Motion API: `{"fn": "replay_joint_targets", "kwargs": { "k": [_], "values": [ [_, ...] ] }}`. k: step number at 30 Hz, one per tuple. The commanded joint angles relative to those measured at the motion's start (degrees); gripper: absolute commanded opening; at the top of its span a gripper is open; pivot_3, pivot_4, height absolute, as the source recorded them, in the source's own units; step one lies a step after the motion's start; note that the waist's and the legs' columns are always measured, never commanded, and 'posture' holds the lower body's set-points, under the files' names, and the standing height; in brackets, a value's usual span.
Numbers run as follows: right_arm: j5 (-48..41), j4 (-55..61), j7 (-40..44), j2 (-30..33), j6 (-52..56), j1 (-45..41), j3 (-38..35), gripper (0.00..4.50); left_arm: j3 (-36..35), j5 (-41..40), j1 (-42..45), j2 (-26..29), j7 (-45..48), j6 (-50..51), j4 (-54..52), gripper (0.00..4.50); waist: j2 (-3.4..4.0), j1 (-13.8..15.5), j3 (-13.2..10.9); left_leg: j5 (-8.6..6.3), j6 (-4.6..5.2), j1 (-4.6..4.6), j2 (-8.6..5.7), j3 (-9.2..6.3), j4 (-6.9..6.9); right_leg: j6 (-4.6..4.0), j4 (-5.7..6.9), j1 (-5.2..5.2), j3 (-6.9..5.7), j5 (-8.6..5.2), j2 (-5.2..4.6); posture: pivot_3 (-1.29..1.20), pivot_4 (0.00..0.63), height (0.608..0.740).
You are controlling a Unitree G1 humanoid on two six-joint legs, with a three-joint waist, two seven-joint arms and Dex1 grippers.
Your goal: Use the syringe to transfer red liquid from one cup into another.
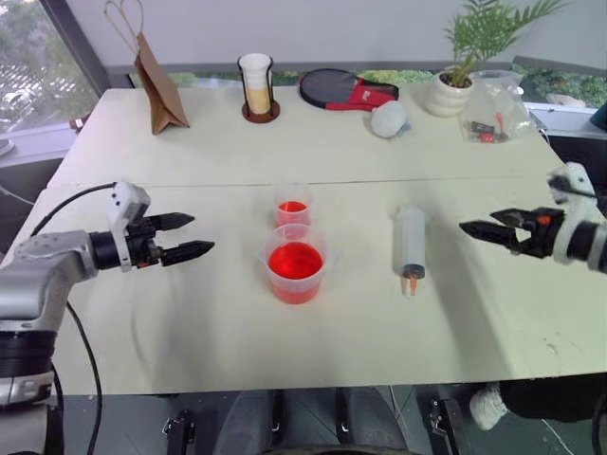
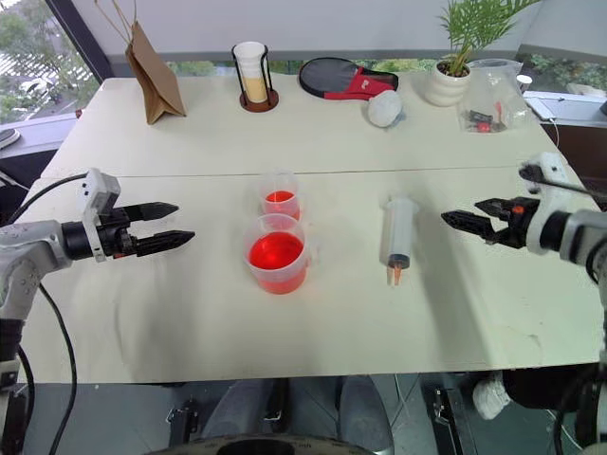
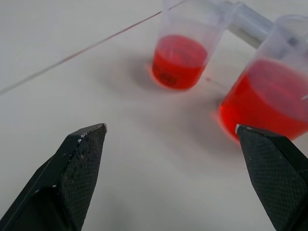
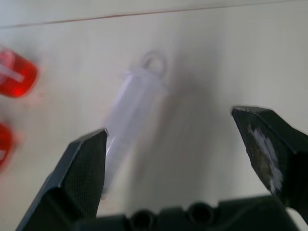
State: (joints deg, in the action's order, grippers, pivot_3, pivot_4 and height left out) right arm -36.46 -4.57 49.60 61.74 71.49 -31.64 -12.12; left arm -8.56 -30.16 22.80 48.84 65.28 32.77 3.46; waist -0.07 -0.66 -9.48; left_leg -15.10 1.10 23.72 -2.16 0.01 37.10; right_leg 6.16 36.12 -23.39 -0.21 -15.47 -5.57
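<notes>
The syringe (image 1: 410, 248) lies flat on the table (image 1: 190, 322) between the wide cup (image 1: 295, 264) and the empty, spread-fingered right gripper (image 1: 486, 228), its barrel markings unreadable, while the left gripper (image 1: 197, 235) also gapes empty.

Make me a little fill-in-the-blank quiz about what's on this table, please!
1. The syringe lies flat on the table, held by ____ claw.
2. The liquid in the wide cup and the small cup is ____.
3. The small cup stands ____ the wide cup, farther from the robot.
4. The left claw and the right claw are both ____.

Missing words: neither; red; behind; open
</notes>
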Motion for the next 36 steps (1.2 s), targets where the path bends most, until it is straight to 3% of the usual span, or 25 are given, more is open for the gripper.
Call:
{"fn": "replay_joint_targets", "kwargs": {
  "k": [1,6,11,22,25,29,32,36],
  "values": [
    [2.04,-5.88,-2.75,-0.43,12.53,-13.81,8.27,4.50,3.33,1.49,5.17,0.27,3.36,-1.91,0.42,4.45,0.01,-0.24,0.00,0.00,0.00,0.02,0.00,0.00,-0.02,0.08,0.00,-0.03,-0.01,0.04,0.01,0.00,0.150,0.740],
    [5.60,-19.08,-3.19,-3.25,20.47,-29.67,21.89,4.50,6.30,2.52,10.37,0.75,7.35,-3.57,0.11,4.45,-0.02,-0.27,0.00,0.04,-0.06,0.58,-0.02,0.02,0.07,0.04,-0.01,-0.52,-0.02,0.12,-0.01,0.00,0.150,0.740],
    [5.98,-27.73,-0.23,-7.06,21.01,-38.17,33.24,4.50,6.50,2.78,11.80,-0.83,6.55,-4.34,-0.81,4.45,-0.01,-0.14,0.00,0.36,-0.54,1.32,-0.07,0.07,0.15,0.09,0.25,-1.34,-0.07,0.15,0.04,0.00,0.150,0.740],
    [16.45,-41.73,4.23,-18.25,12.77,-42.35,46.53,4.50,4.62,1.72,4.02,-5.14,0.14,-3.93,-7.21,4.45,-0.02,0.01,0.00,0.25,-0.32,1.52,-0.10,0.13,1.05,0.10,1.03,-1.43,-0.14,0.15,0.07,0.00,0.150,0.740],
    [20.72,-46.94,3.69,-21.53,7.53,-42.82,46.32,3.55,3.71,1.26,1.72,-5.61,-1.58,-3.83,-8.58,4.50,-0.08,-0.20,0.04,0.24,-0.29,1.49,-0.11,0.13,1.12,0.11,1.08,-1.39,-0.13,0.16,0.10,0.00,0.150,0.740],
    [24.41,-52.49,4.24,-25.11,4.66,-44.77,44.93,1.54,2.27,0.83,-0.16,-5.71,-3.06,-3.71,-9.04,4.50,-0.08,-0.55,0.04,0.27,-0.34,1.33,-0.09,0.11,1.11,0.13,1.15,-1.31,-0.13,0.17,0.18,0.00,0.150,0.740],
    [26.24,-54.19,5.22,-26.84,4.45,-45.45,44.21,1.38,2.54,1.08,-0.21,-6.31,-3.79,-4.16,-8.82,4.50,-0.11,-0.55,0.06,0.27,-0.35,1.23,-0.06,0.10,1.11,0.13,1.15,-1.22,-0.14,0.17,0.27,0.00,0.150,0.740],
    [25.65,-56.22,6.06,-25.96,5.19,-50.68,37.45,1.38,2.09,1.22,0.41,-6.14,-4.31,-4.25,-7.61,4.50,-0.02,-0.46,0.00,0.21,-0.25,1.03,-0.06,0.10,1.09,0.13,1.18,-1.06,-0.12,0.17,0.27,0.00,0.150,0.740]
  ]
}}
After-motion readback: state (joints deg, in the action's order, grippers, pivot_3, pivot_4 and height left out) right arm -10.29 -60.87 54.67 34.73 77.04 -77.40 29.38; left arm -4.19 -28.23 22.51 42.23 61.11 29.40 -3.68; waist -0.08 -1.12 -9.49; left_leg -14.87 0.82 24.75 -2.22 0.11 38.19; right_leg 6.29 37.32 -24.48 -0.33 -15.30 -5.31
